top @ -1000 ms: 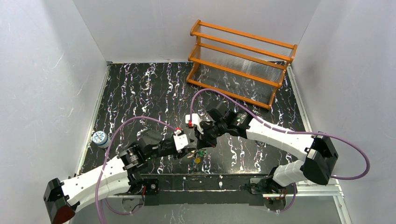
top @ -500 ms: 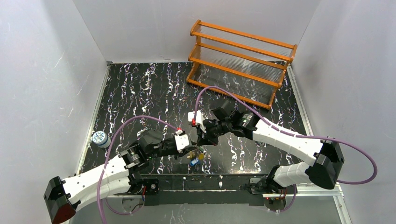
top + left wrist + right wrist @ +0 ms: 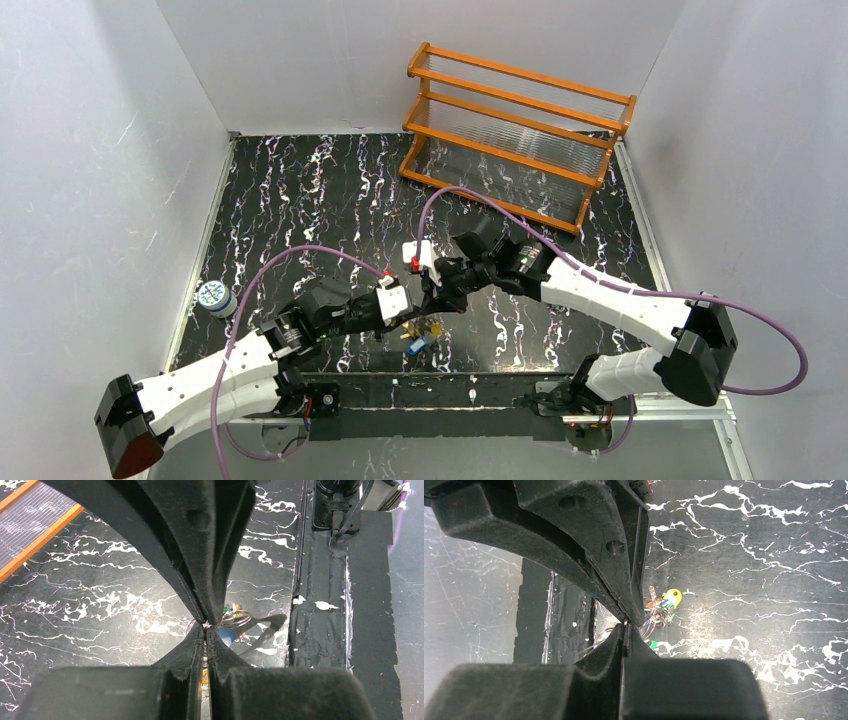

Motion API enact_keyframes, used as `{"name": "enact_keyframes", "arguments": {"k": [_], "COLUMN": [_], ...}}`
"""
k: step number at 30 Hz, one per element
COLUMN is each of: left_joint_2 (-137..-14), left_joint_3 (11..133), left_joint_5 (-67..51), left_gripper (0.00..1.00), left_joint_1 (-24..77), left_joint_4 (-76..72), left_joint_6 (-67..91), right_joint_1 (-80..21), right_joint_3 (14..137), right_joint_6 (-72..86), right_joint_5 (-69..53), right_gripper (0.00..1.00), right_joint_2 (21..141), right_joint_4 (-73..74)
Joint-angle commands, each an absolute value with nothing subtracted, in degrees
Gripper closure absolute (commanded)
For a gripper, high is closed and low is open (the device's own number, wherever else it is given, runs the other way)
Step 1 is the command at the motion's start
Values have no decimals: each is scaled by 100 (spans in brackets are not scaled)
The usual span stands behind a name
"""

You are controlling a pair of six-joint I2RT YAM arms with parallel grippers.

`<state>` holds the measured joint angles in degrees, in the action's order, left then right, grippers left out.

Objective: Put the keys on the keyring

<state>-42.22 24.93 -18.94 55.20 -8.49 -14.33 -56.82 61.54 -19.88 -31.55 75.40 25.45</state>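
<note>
Keys (image 3: 663,609): yellow, green, blue heads, bunched with silvery ring (image 3: 236,618). Bunch just beyond tips of left claw (image 3: 206,625) and right claw (image 3: 625,623). Both claws closed tight; grip on ring unclear.

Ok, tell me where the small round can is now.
In the top view the can sits by the table's left edge, left of the left arm, well away from the keys.
</note>
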Motion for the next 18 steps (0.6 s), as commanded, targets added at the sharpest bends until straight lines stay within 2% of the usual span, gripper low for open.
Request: {"name": "enact_keyframes", "arguments": {"k": [1,3,5,11,15,18], "left_joint_2": [-3979,-3811,-3607,-3018,-2788,-2749], "left_joint_3": [2578,2463,2300,1490,979,814], "left_joint_5": [-1954,-1877,-1777,-1754,-1772,-1805], "left_gripper": [100,100,100,100,100,100], "left_joint_1": [5537,5537,5537,5537,5537,5537], "left_joint_4": [-1114,-1257,-1492,-2885,-4179,-4589], "left_joint_6": [-1323,-1245,-1129,-623,-321,-236], "right_joint_1": [-5721,-5715,-5713,-5692,-5684,-5681], "right_joint_3": [6053,5944,5780,5305,4926,4702], "right_joint_6": [-1956,-1856,-1723,-1380,-1462,-1532], "right_joint_5": [-3064,-2962,-2786,-2551,-3066,-3399], "right_gripper": [85,69,64,63,62,67], "right_joint_2": [7338,7244,7081,6414,6017,5813], "right_joint_4": [2042,1813,1523,662,160,-161]}}
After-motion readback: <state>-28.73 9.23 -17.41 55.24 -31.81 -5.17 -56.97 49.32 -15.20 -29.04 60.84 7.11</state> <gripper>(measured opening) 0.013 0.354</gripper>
